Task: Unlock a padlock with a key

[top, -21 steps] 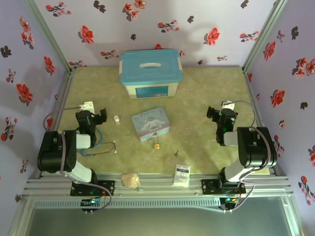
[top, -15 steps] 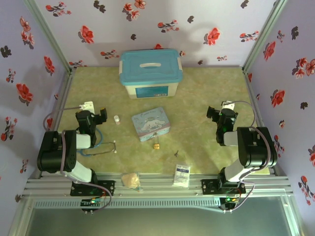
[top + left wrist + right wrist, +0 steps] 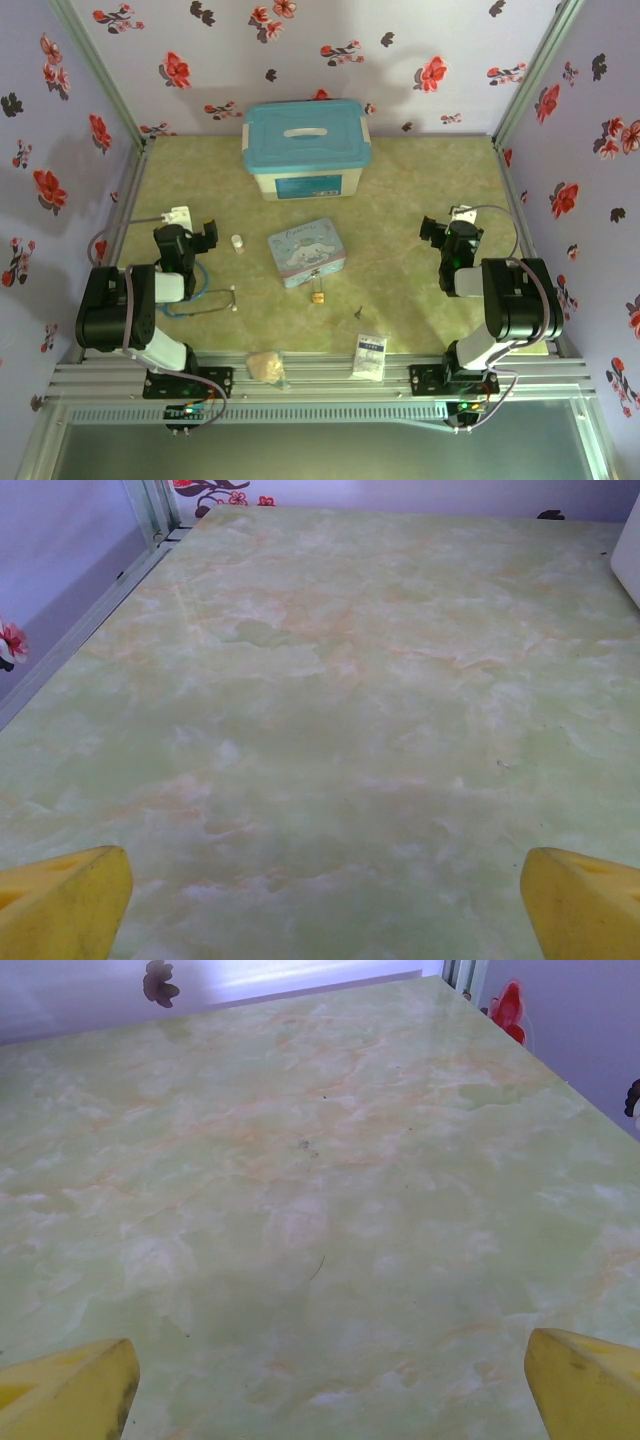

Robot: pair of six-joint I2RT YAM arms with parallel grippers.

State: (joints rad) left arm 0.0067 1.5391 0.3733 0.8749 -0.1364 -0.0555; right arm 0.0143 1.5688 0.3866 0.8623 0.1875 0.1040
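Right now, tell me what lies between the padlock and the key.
Nothing. In the top external view, the padlock and the key lie apart, with only bare tabletop between them.

We see our left arm and right arm, black and blocky, with white lower links and grey cables; left tool and right tool carry yellow fingertips.
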